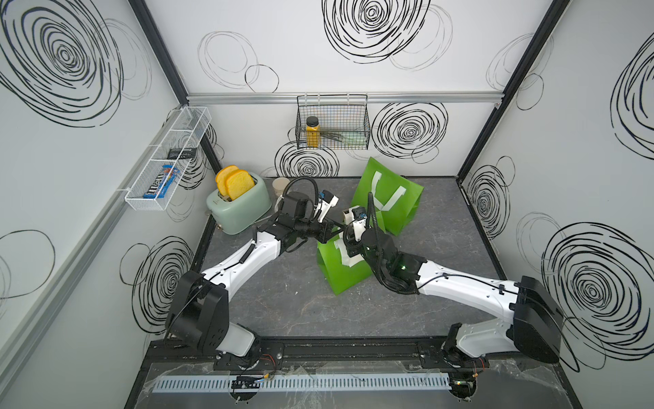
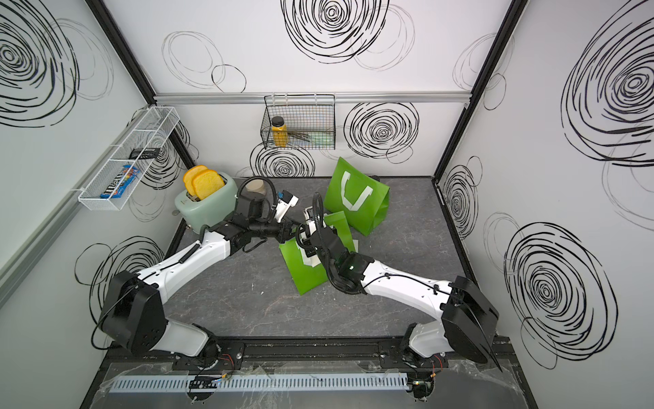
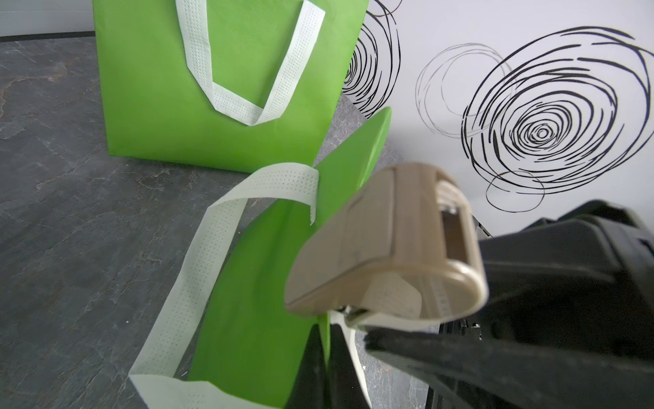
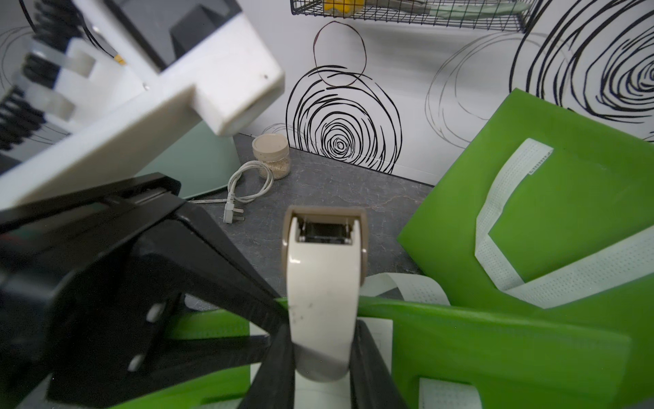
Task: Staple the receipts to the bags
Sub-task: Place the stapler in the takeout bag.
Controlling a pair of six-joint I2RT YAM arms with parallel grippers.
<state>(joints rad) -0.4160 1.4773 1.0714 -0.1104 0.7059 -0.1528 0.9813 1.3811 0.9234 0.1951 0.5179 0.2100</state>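
Right wrist view: right gripper (image 4: 323,329) clamps the stapler (image 4: 323,283) over the receipt (image 4: 380,331) on the near bag (image 4: 495,354), centre bench (image 4: 318,191); left gripper (image 3: 325,340) pinches that bag's rim. Best squeeze squarely, catching paper and fabric together.

**Material and finish findings**

The rear bag (image 3: 148,106) and front bag (image 3: 247,318) are bright green cloth-like sheet, matt, with a fine grain. Their strap handles (image 3: 288,70) are white cloth tape, dimpled all over. The receipt (image 4: 382,329) is thin white paper, matt. The stapler (image 4: 323,301) is smooth cream and taupe plastic with a soft sheen, dark scuffs on top and bare metal at its mouth. The surface (image 1: 283,311) looks like dark grey stone, matt and pale-veined. The toaster (image 1: 244,209) has a smooth, satin, pale green shell. The wall basket (image 1: 332,120) is black metal wire; the side rack (image 1: 166,159) is white coated wire mesh.
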